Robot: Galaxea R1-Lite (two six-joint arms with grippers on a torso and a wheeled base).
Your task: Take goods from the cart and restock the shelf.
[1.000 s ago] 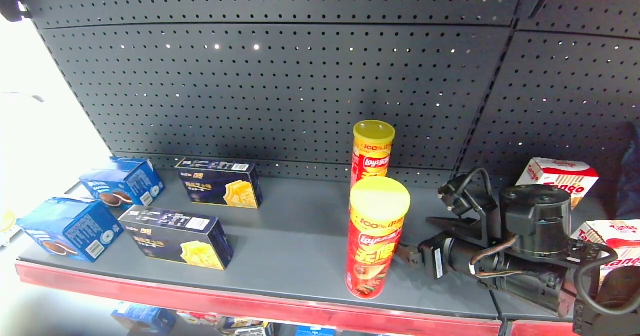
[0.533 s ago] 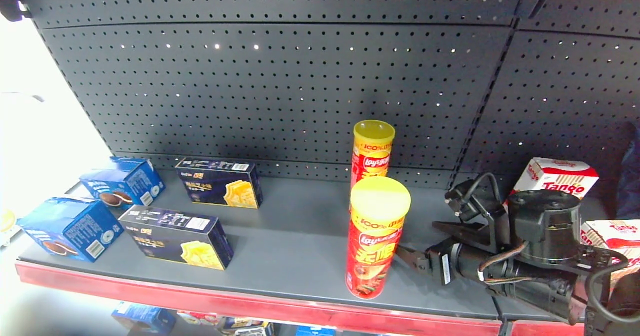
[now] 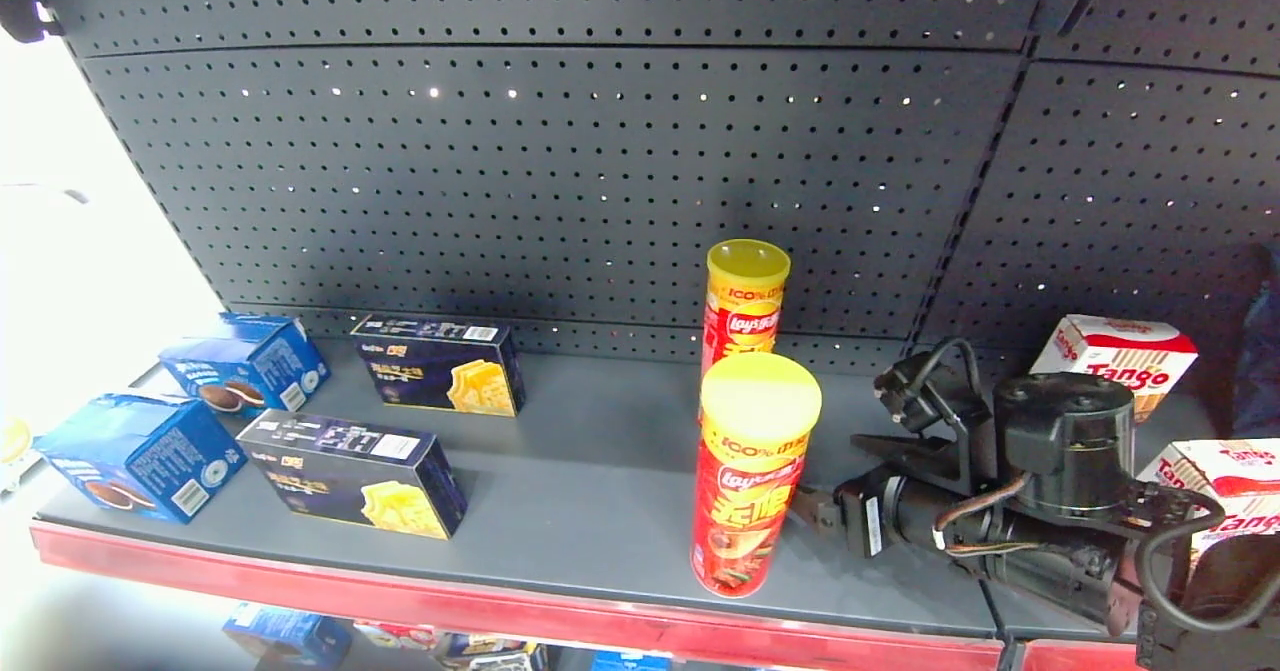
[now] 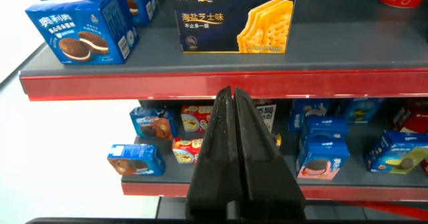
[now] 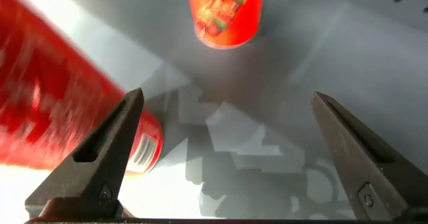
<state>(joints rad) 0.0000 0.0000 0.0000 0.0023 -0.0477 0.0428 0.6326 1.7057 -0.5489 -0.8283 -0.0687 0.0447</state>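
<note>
- A dark pegboard wall [image 3: 560, 181] rises behind the front chips can [image 3: 752, 471] and runs on to both sides of it. A vertical seam splits the panels to the can's right.
- The shelf [image 3: 590, 496] under the can is a flat grey deck, with a glossy red lip [image 3: 500, 606] along the edge in front of the can.
- Far to the can's left, past the shelf's end, the room is washed out in white light and nothing can be made out.
- Lower shelves [image 4: 348, 184] below the can's level carry rows of small blue packs.
- The right hand [image 5: 231, 160] lies low over the deck just right of the can, fingers spread wide apart and holding nothing. Whether the nearer fingertip touches the can cannot be told.
- The left hand [image 4: 233, 97] sits below the red lip and off to the can's left, fingers pressed together with nothing between them.
- The front chips can stands upright near the lip, red-bodied, with its yellow lid on.
- The rear chips can [image 3: 746, 301] stands upright directly behind it, close to the wall.
- Left of the can lie a near cracker box [image 3: 355, 471] and a far cracker box [image 3: 440, 363], both dark blue.
- Farther left lie two blue cookie boxes [image 3: 140, 456].
- Right of the can, beyond the right hand, sit white-and-red wafer boxes [image 3: 1115, 356].
</note>
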